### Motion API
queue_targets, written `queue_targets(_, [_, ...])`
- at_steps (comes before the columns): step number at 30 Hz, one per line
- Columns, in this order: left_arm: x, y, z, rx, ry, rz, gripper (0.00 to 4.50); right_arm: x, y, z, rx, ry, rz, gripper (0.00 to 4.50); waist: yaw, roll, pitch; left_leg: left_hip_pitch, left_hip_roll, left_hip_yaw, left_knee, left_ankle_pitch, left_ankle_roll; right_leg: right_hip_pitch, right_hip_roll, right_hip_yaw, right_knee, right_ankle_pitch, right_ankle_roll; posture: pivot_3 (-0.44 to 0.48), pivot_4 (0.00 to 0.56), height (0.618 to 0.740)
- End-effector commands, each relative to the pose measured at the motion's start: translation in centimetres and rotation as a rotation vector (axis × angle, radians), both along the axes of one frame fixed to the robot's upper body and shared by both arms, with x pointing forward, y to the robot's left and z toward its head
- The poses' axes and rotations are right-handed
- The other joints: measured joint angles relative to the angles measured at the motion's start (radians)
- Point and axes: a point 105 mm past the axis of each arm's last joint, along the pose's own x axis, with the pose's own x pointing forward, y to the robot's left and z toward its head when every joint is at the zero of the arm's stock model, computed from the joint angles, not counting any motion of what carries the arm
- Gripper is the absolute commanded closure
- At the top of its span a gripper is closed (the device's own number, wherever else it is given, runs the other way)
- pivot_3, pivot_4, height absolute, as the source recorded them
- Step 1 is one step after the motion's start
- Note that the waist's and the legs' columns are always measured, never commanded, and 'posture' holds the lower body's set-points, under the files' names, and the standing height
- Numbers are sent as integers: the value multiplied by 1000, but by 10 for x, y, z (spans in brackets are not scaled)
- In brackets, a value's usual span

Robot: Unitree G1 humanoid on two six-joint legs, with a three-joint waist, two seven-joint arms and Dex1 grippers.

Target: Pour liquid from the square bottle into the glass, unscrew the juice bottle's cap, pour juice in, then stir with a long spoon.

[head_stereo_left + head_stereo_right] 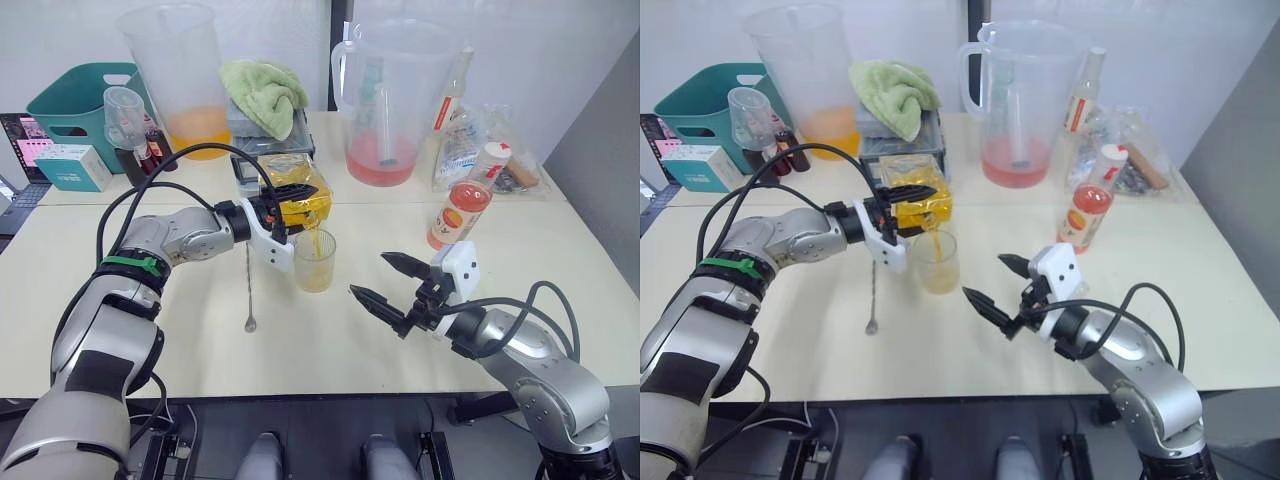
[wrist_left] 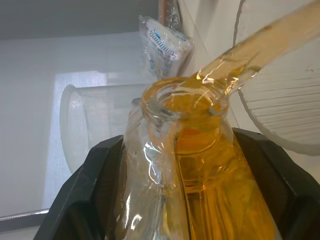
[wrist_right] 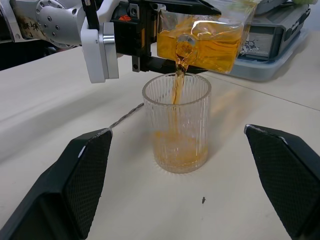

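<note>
Under the left claw (image 1: 285, 205)-clamped, tipped square bottle (image 1: 300, 200): ribbed glass (image 3: 176, 125), amber-pooled; right claw (image 1: 392, 282) apart.

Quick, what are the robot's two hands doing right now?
Left gripper: shut on the square bottle, pouring into the glass.
Right gripper: open, holding nothing.

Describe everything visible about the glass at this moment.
The glass is a small clear tumbler with ribbed, straight sides, standing upright on the cream table. A shallow layer of amber liquid sits in it, and a thin stream falls in from the tilted square bottle held above by the left gripper. Nothing grips it.
</note>
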Motion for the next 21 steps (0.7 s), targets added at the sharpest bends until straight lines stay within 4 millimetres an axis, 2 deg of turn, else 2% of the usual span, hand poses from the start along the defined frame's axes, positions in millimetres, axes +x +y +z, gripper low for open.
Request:
queue_targets(1, [-2, -4, 47, -136, -78, -28, 1674, -6, 2, 14, 17, -52, 19, 0, 0, 0, 0, 0, 0, 0, 0, 0, 0, 0, 0, 0, 0, 0, 0, 0, 150, 740])
queue_targets(8, [2, -3, 36, -191, 42, -5, 1674, -6, 0, 12, 12, -45, 11, 0, 0, 0, 0, 0, 0, 0, 0, 0, 0, 0, 0, 0, 0, 0, 0, 0, 150, 740])
queue_targets(14, [4, 1, 35, -224, 87, 13, 1674, -6, -1, 10, 8, -40, 5, 0, -1, 0, 0, 0, 0, 0, 0, 0, 0, 0, 0, 0, 1, 0, 0, 0, 150, 740])
queue_targets(21, [12, 25, 54, -435, 187, 90, 1674, -3, -1, 14, 8, -49, 8, 0, -4, 0, 0, 0, 0, 0, 0, 0, 0, 0, 0, 0, 2, 0, 0, 0, 150, 740])
